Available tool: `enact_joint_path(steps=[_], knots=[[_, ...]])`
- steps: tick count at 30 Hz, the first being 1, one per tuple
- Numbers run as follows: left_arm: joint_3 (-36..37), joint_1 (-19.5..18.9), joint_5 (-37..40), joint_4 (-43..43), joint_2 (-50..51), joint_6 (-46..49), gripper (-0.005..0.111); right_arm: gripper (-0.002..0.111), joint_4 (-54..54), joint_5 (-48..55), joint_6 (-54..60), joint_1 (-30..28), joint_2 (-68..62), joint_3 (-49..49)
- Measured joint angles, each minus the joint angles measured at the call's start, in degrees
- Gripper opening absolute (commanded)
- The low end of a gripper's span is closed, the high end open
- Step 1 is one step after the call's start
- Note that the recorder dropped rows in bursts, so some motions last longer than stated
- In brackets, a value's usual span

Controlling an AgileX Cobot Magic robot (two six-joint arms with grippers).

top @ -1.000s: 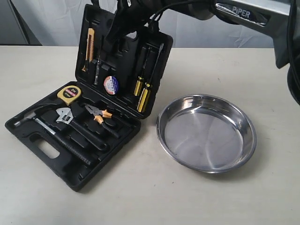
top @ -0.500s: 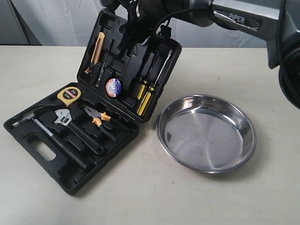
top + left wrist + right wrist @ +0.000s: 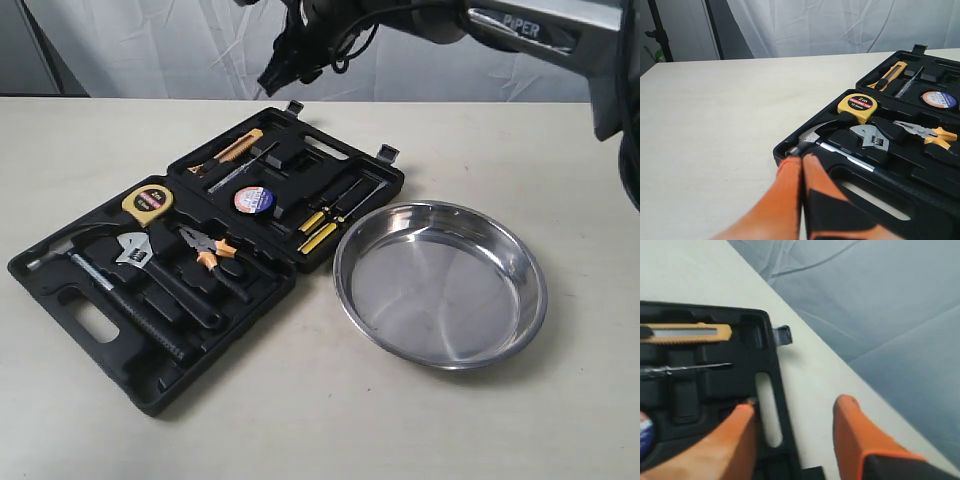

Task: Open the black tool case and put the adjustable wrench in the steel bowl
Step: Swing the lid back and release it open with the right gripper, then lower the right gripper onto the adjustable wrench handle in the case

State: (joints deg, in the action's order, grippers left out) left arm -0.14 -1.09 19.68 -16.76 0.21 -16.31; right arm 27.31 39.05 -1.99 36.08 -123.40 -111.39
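Observation:
The black tool case [image 3: 222, 360] lies wide open on the table, its lid [image 3: 385, 183] flat beside the base. The adjustable wrench [image 3: 165, 277], silver head and black handle, rests in its slot in the base and shows as the wrench [image 3: 871, 138] in the left wrist view. The steel bowl [image 3: 440, 290] stands empty to the right of the case. My right gripper [image 3: 288, 68] hangs open above the lid's far edge [image 3: 796, 402], holding nothing. My left gripper [image 3: 801, 159] is shut and empty at the base's corner near the hammer head; the exterior view does not show it.
The base also holds a yellow tape measure [image 3: 147, 200], orange-handled pliers [image 3: 212, 248] and a long hammer [image 3: 110, 285]. In the lid sit yellow screwdrivers [image 3: 325, 222], a utility knife [image 3: 232, 150] and a tape roll [image 3: 252, 199]. A white cloth hangs behind the table.
The lid has swung from upright down to flat on the table. My right gripper has let it go and now sits behind it.

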Motion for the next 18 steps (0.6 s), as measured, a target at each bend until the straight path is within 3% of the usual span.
enact_joint_path(steps=[3,8,10,18], knots=[[0.0,0.0,0.0,0.0,0.0,0.0,0.0,-0.001,-13.11,0.87,2.46,0.39,1.89,0.0],[0.0,0.0,0.0,0.0,0.0,0.0,0.0,0.0,-44.14,1.58,23.24,3.5,0.46,0.0],[0.0,0.0,0.0,0.0,0.0,0.0,0.0,0.0,-50.38,1.8,26.96,5.02,-1.58,-0.12],[0.0,0.0,0.0,0.0,0.0,0.0,0.0,0.0,-55.91,6.41,31.34,8.94,-12.71,-6.95]])
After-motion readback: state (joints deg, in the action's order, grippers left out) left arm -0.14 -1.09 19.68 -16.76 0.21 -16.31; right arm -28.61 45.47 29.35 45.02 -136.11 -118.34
